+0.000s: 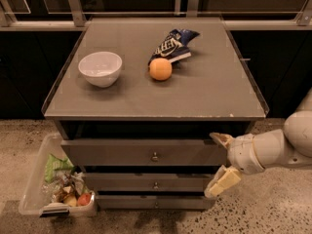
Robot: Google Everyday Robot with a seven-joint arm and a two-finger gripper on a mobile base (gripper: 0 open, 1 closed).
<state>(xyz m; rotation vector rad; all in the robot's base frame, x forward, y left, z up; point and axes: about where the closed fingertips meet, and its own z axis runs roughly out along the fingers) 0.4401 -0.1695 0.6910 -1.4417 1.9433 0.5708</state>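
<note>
My gripper point(218, 163) is open, its two cream fingers spread apart in front of the right end of the top drawer point(146, 152). It holds nothing. The upper finger point(220, 139) lies at the drawer's top edge and the lower finger point(223, 182) near the second drawer point(146, 182). The drawer's small knob point(155, 156) is to the left of the gripper. All three drawers look closed. On the grey cabinet top point(204, 91) stand a white bowl point(100, 68), an orange point(160, 68) and a blue chip bag point(171, 45) right behind the orange.
A clear plastic bin point(36, 189) with wrappers and fruit sits on the speckled floor at the cabinet's left. A dark counter with metal rails point(73, 4) runs behind the cabinet. My white arm point(278, 145) reaches in from the right.
</note>
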